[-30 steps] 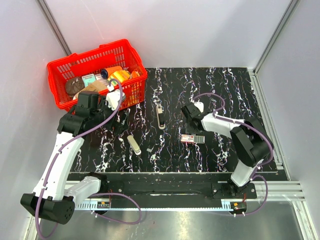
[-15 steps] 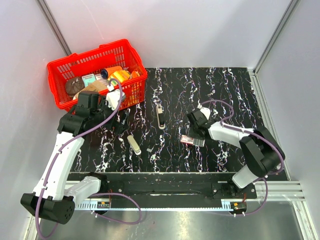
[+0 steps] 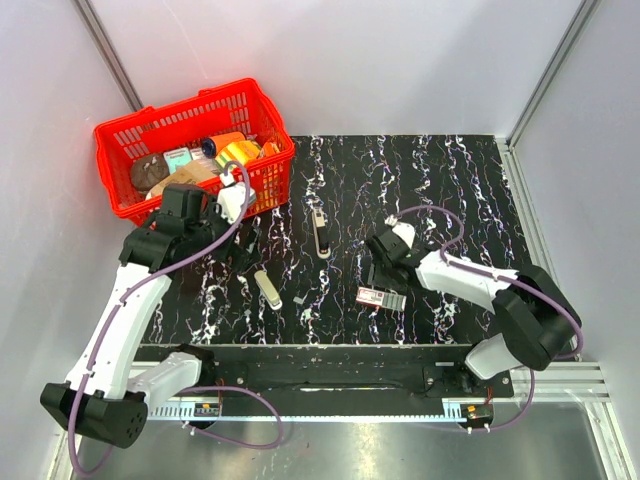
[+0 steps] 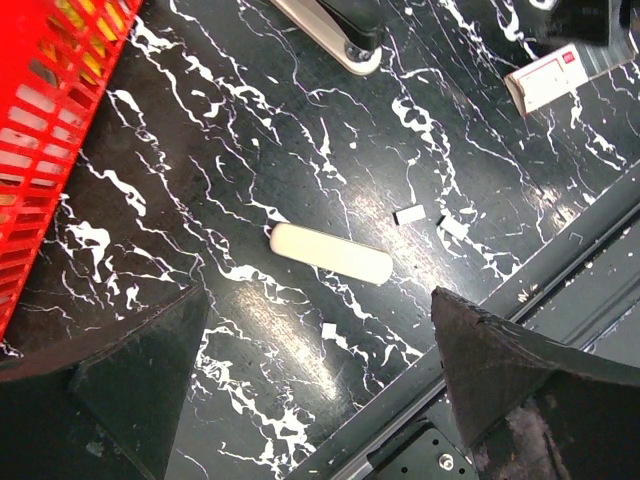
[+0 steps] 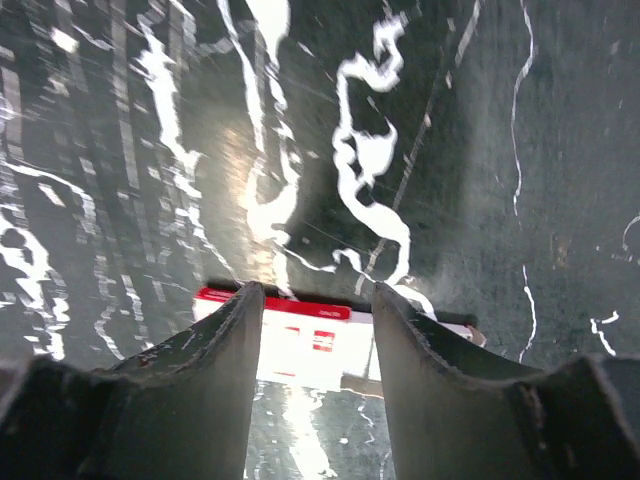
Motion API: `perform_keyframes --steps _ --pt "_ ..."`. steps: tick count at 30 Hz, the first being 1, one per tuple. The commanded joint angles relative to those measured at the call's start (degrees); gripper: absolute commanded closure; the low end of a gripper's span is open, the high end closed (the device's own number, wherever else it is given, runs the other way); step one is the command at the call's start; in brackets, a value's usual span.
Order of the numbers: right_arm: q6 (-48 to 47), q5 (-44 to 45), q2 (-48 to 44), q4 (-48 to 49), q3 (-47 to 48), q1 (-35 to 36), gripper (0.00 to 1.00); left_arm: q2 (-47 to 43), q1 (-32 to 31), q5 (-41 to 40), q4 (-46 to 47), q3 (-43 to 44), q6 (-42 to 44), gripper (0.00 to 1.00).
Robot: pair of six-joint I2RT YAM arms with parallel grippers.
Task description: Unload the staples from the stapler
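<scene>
The stapler (image 3: pixel 320 235) lies on the table (image 3: pixel 470 180) between the two arms, its long axis running away from them toward the back wall; the right gripper (image 3: pixel 378 272) hangs low just to its right and a little nearer the arms, fingers (image 5: pixel 215 370) parted and holding nothing, a red-and-white box (image 5: pixel 320 335) flat on the table directly beneath them; the left gripper (image 3: pixel 243 240) hovers off the stapler's other side, beside the red basket (image 3: pixel 175 105), spread wide and empty; its wrist camera catches only one end of the stapler at the top edge, with a beige bar (image 4: pixel 330 253) and a few small pale bits (image 4: pixel 408 214) scattered nearer the arms; by the look of it the right arm is marginally the closer, yet it points at the box, not the stapler, so a reach from there would have to swing left and outward, then close across the stapler's narrow width rather than along its length.
</scene>
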Motion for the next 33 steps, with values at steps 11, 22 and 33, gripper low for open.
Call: perform_keyframes --steps 11,22,33 --pt "-27.8 -17.6 3.6 15.8 12.5 7.7 0.45 -1.9 1.6 -1.1 1.9 -0.1 -1.1 0.01" --pt "-35.9 -25.1 14.7 22.3 16.7 15.5 0.28 -0.7 6.5 2.0 3.1 -3.3 -0.5 0.01" --pt "-37.8 -22.7 20.6 22.1 19.9 18.8 0.23 -0.8 8.2 1.4 2.5 -2.2 0.8 0.01"
